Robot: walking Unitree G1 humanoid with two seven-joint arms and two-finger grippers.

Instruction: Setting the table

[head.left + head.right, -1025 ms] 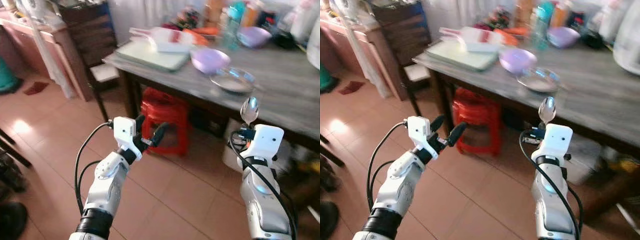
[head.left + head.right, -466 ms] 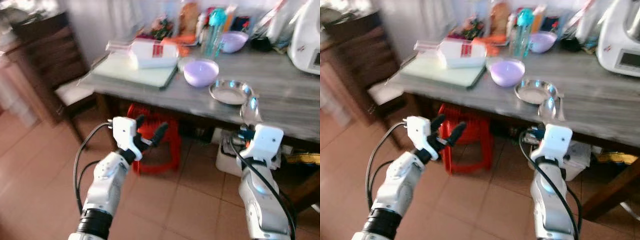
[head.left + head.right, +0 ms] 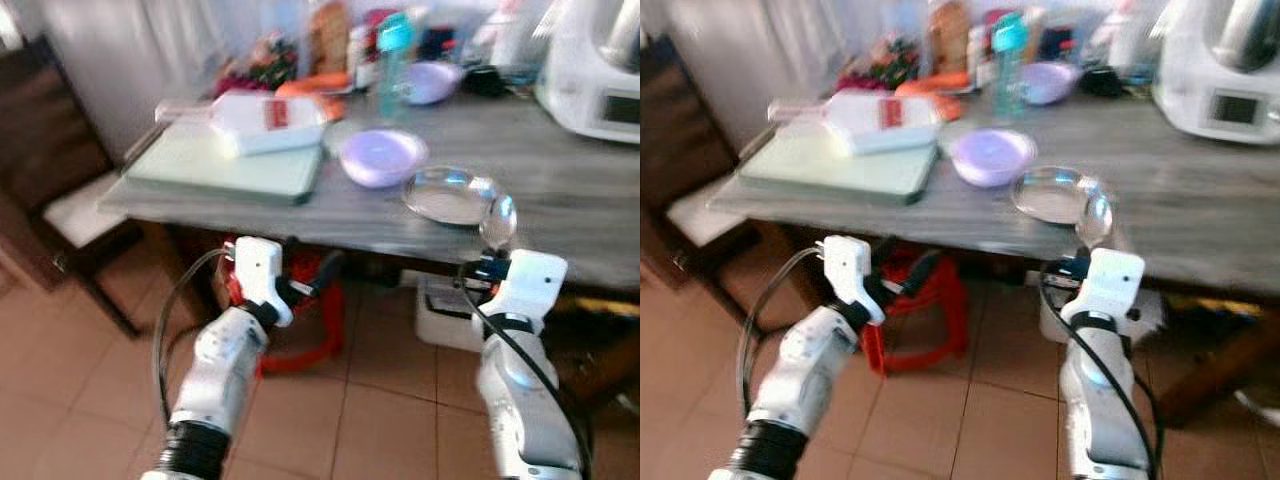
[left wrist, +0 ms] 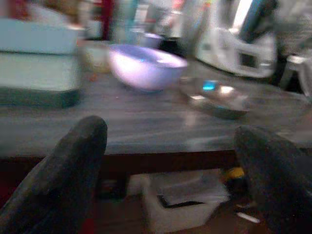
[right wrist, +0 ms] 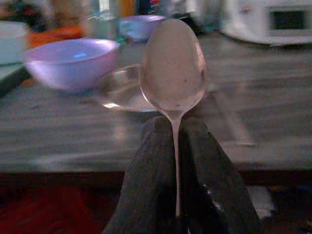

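I'm carrying the spoon (image 5: 173, 68) upright, my right gripper (image 5: 178, 161) clamped on its handle, short of the table's (image 3: 560, 215) front edge. My left gripper (image 4: 170, 170) is hanging spread apart, holding nothing. I'm aiming to lay it flat beside the steel plate (image 3: 450, 195), lowering gently.

The table (image 3: 560, 205) is grey with darker wood-grain streaks. A silver spoon (image 5: 173, 73) stands between black fingers (image 5: 146, 195) of the right end effector (image 5: 174, 146). On the table sit a lilac bowl (image 3: 382, 157), a shiny metal plate (image 3: 448, 195), a pale green board (image 3: 225, 170) and a white appliance (image 3: 595, 70). A red stool (image 3: 300, 320) stands on terracotta floor tiles (image 3: 390, 420).
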